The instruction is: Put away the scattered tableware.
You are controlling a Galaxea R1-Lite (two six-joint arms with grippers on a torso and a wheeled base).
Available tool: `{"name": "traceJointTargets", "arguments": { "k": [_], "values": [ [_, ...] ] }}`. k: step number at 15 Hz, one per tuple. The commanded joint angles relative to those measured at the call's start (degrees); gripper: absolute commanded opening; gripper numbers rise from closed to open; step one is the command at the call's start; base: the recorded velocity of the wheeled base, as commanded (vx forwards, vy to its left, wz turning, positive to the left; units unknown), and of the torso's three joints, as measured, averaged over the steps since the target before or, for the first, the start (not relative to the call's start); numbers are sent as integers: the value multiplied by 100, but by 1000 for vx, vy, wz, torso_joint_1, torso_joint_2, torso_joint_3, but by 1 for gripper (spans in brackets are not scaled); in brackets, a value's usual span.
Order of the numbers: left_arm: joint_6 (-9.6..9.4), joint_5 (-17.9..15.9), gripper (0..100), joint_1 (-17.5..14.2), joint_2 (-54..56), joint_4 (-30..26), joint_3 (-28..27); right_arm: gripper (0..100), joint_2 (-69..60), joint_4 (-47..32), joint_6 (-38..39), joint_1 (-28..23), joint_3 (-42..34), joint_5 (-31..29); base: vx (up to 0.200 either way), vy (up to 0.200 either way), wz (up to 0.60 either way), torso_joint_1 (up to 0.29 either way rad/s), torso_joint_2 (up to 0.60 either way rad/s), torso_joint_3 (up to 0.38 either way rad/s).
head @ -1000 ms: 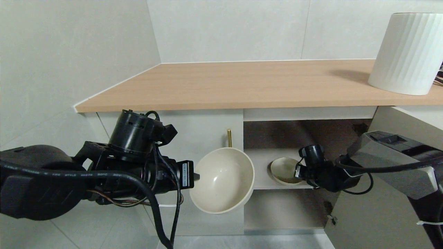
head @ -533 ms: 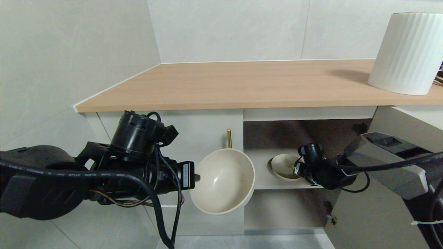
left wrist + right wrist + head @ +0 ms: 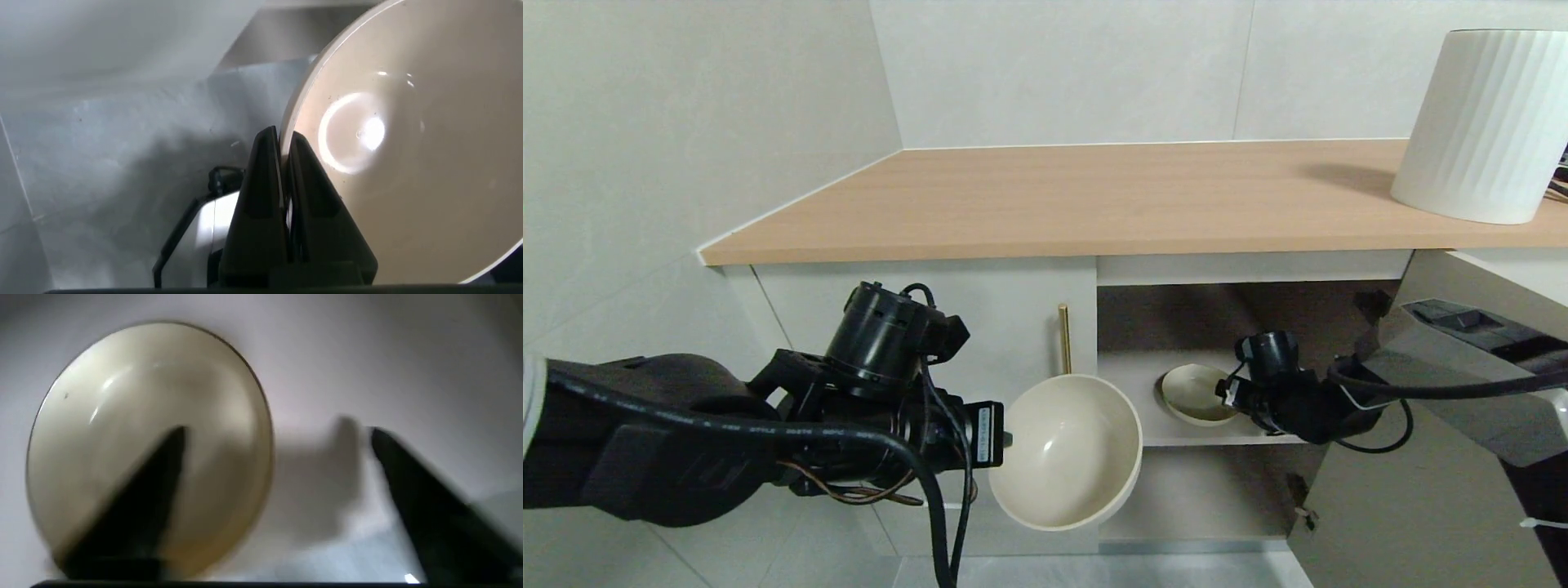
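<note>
**Rim-grip hazards**

My left hand (image 3: 1006,441), pinched shut on the rim of the large bowl (image 3: 1066,449), holds it before the cabinet door (image 3: 980,327). This thin hold may slip. Swinging in could strike the small dish (image 3: 1194,394) on the shelf (image 3: 1135,376), or my open right hand (image 3: 1227,394).

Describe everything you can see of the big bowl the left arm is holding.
The bowl is large, round and deep, plain cream, glossy like ceramic or melamine, and looks empty. It is tipped on its side, opening facing the head camera. The left gripper pinches its rim, holding it in the air before the closed cabinet door.
</note>
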State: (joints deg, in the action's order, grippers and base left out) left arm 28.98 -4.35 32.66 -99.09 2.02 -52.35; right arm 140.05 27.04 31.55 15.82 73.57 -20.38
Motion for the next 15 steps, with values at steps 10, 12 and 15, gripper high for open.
{"name": "traceJointTargets", "arguments": {
  "k": [10, 12, 15],
  "values": [
    [11, 444, 0, 628, -1183, 0, -100, 100, -4433, -3302, -184, 2048, -1319, 1379, 0, 0, 0, 0, 0, 0],
    [11, 453, 0, 663, -1192, -9, -92, 100, -4495, -3592, -290, 2285, -1372, 1493, 0, 0, 0, 0, 0, 0],
    [11, 453, 0, 707, -1183, -9, -83, 100, -4196, -3662, -378, 2812, -1556, 1432, 0, 0, 0, 0, 0, 0]
  ]
}}
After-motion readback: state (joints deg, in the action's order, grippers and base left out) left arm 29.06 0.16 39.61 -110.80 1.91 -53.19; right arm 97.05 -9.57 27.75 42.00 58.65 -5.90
